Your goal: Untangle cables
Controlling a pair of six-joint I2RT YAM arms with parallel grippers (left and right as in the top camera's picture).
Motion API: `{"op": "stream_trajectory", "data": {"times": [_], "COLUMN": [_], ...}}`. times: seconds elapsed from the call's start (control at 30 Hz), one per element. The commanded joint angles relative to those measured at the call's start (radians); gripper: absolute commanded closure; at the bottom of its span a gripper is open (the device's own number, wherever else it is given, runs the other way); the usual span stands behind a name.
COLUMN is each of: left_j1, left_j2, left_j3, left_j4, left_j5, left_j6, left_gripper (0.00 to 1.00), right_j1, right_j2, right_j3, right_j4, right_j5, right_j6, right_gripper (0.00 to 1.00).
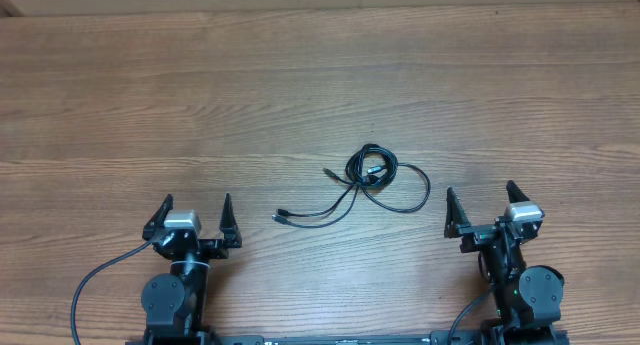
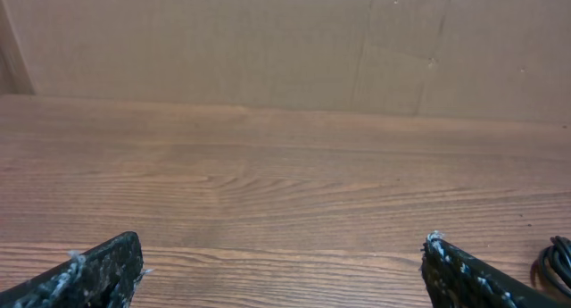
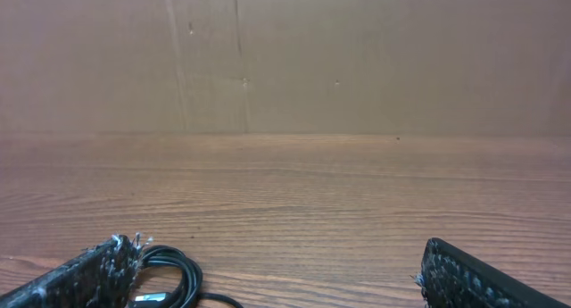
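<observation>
The cables (image 1: pixel 368 178) lie in a loose black tangle at the middle of the wooden table, a small coil at the top and two plug ends (image 1: pixel 283 217) trailing left. My left gripper (image 1: pixel 196 215) stands open near the front edge, well left of the tangle. My right gripper (image 1: pixel 481 207) stands open to the tangle's right, apart from it. In the right wrist view the coil of the cables (image 3: pixel 174 270) shows beside my left fingertip (image 3: pixel 107 259). In the left wrist view only a bit of the cables (image 2: pixel 555 263) shows at the right edge.
The wooden table (image 1: pixel 300 75) stretches back to a cardboard wall (image 3: pixel 357 58). Thick black wires (image 1: pixel 95 280) run along the arm bases at the front edge.
</observation>
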Motion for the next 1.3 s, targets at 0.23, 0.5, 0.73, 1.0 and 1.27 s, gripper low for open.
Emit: {"op": "stream_trajectory", "data": {"times": [0.23, 0.5, 0.73, 1.0, 1.27], "left_j1": [-0.006, -0.007, -0.007, -0.007, -0.007], "left_j2": [-0.009, -0.009, -0.009, -0.009, -0.009], "left_j3": [-0.007, -0.007, -0.007, -0.004, 0.029], "left_j4": [0.004, 0.005, 0.012, 0.015, 0.014], "left_j5": [-0.01, 0.016, 0.069, 0.069, 0.069], "left_j6": [0.008, -0.014, -0.014, -0.014, -0.015], "left_gripper": [0.0, 0.01, 0.0, 0.01, 0.0], "right_j1": [0.005, 0.005, 0.005, 0.005, 0.005], "right_j2": [-0.01, -0.01, -0.01, -0.01, -0.01], "right_j3": [-0.011, -0.011, -0.011, -0.011, -0.011], "right_j4": [0.006, 0.006, 0.006, 0.006, 0.006], "right_j5": [0.006, 0.006, 0.006, 0.006, 0.006], "right_j6": [-0.002, -0.001, -0.001, -0.001, -0.002], "right_gripper": [0.0, 0.0, 0.0, 0.0, 0.0]}}
